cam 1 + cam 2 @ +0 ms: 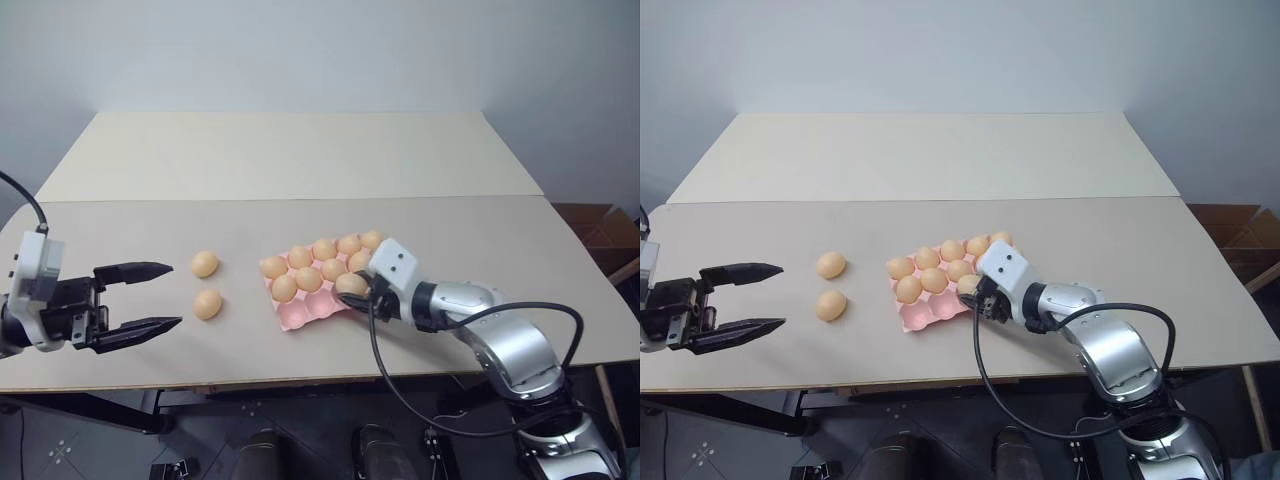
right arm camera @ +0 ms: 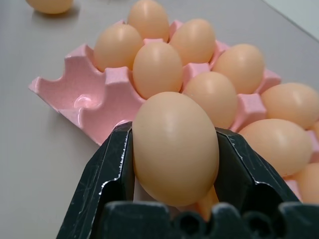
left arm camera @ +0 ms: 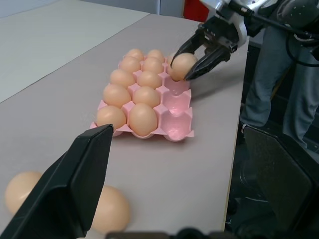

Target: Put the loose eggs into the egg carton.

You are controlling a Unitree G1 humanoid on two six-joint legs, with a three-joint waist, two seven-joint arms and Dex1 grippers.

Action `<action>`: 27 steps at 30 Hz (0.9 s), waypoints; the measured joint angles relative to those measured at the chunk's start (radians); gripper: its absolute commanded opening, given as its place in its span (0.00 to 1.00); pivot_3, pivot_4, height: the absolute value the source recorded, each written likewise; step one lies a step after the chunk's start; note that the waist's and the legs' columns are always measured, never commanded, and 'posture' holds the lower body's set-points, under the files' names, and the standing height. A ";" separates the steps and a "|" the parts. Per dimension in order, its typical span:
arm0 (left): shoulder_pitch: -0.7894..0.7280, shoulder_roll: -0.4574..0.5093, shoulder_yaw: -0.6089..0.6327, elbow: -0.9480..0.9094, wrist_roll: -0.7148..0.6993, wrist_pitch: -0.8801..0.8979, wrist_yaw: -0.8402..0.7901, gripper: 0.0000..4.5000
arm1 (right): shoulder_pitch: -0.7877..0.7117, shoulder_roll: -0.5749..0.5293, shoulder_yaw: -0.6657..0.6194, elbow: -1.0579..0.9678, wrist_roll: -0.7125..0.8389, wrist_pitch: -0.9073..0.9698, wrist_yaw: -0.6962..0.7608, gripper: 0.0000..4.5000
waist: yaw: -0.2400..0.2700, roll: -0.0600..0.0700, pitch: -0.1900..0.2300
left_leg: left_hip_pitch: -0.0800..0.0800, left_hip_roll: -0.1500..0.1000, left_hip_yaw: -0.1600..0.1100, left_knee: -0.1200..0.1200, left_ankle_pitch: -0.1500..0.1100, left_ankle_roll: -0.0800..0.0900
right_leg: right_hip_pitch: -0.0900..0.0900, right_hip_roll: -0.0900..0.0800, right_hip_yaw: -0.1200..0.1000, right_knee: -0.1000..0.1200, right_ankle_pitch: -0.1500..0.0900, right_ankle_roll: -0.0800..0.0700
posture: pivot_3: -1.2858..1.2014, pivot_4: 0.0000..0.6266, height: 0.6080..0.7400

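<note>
The pink egg carton (image 1: 297, 317) lies near the table's front edge, right of centre. Several tan eggs fill its far cups, and the near row has bare cups (image 3: 177, 107). My right gripper (image 1: 351, 285) is opening around an egg (image 2: 174, 147) just above the carton's near row, towards its right end. Its black fingers (image 2: 107, 174) cradle the egg on both sides. Two loose eggs (image 1: 205, 264) (image 1: 207, 304) lie on the table left of the carton. My left gripper (image 1: 175, 295) hovers open just left of them, holding nothing.
A seam (image 1: 300, 198) splits the table into a near and a far half. A brown cardboard box (image 1: 600, 232) stands on the floor past the table's right edge. A black cable (image 1: 400, 385) loops under my right arm, over the table's front edge.
</note>
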 measured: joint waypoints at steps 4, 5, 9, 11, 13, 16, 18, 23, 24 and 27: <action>-0.004 0.000 -0.007 0.001 0.000 0.000 -0.002 1.00 | -0.014 0.037 0.039 0.049 -0.022 -0.011 -0.029 0.88 | -0.001 0.000 0.000 | 0.000 0.001 0.001 0.000 0.000 0.000 | 0.000 0.001 0.000 0.001 0.000 0.000 | 0.52 0.24 1.00; -0.004 0.000 -0.007 0.000 0.000 0.000 -0.003 1.00 | -0.027 0.037 0.036 0.049 -0.023 -0.010 -0.036 0.95 | -0.001 0.000 0.000 | 0.000 0.001 0.000 0.000 0.000 0.000 | 0.000 0.001 0.000 0.001 0.000 0.000 | 0.52 0.24 1.00; 0.006 0.000 -0.002 0.001 0.001 0.000 -0.005 1.00 | -0.043 -0.013 -0.052 -0.033 0.011 0.028 -0.031 1.00 | 0.003 0.000 0.000 | -0.001 0.000 0.000 0.000 0.000 0.000 | 0.000 0.000 -0.001 0.000 0.000 0.000 | 0.52 0.24 1.00; 0.028 0.003 0.010 0.002 0.001 0.000 -0.006 1.00 | -0.042 -0.058 -0.118 -0.101 0.053 0.064 -0.009 1.00 | 0.002 0.000 0.000 | -0.001 0.000 -0.001 0.000 0.000 0.000 | -0.001 0.000 -0.001 -0.001 0.000 0.000 | 0.52 0.24 1.00; 0.046 0.008 0.028 0.002 0.002 0.000 -0.007 1.00 | -0.033 -0.105 -0.189 -0.167 0.100 0.097 0.017 1.00 | 0.001 0.000 0.000 | -0.001 0.001 -0.001 0.000 0.000 0.000 | -0.001 0.000 -0.001 -0.001 0.000 0.000 | 0.52 0.24 1.00; 0.081 0.017 0.062 0.005 0.002 0.001 -0.013 1.00 | -0.002 -0.173 -0.312 -0.246 0.198 0.148 0.069 1.00 | 0.001 0.000 0.000 | -0.001 0.001 -0.003 0.000 0.000 0.000 | -0.001 0.000 -0.001 -0.001 -0.001 -0.001 | 0.52 0.24 1.00; 0.097 0.021 0.083 0.015 0.003 0.000 -0.015 1.00 | 0.041 -0.217 -0.404 -0.271 0.259 0.153 0.117 1.00 | 0.002 0.000 0.000 | 0.000 0.002 -0.003 0.000 0.000 0.000 | 0.001 0.000 -0.002 -0.001 -0.003 -0.004 | 0.52 0.24 1.00; 0.136 0.022 0.104 0.079 0.045 -0.024 -0.014 1.00 | 0.282 -0.320 -0.603 -0.156 0.272 -0.047 0.266 1.00 | 0.009 -0.001 0.000 | 0.001 0.000 0.000 0.000 0.000 0.000 | 0.002 -0.001 -0.001 -0.001 -0.010 0.000 | 0.52 0.24 1.00; 0.141 0.022 0.104 0.085 0.048 -0.030 -0.013 1.00 | 0.336 -0.338 -0.622 -0.099 0.241 -0.138 0.296 1.00 | 0.010 -0.001 0.000 | 0.001 0.000 0.001 0.000 0.000 0.000 | 0.002 -0.001 -0.001 -0.001 -0.010 0.000 | 0.52 0.24 1.00; 0.144 0.017 0.103 0.097 0.059 -0.044 -0.008 1.00 | 0.424 -0.368 -0.642 0.049 0.170 -0.331 0.357 1.00 | 0.010 -0.001 0.000 | 0.001 0.000 0.002 0.000 0.000 0.000 | 0.002 -0.001 -0.001 -0.001 -0.010 0.000 | 0.52 0.24 1.00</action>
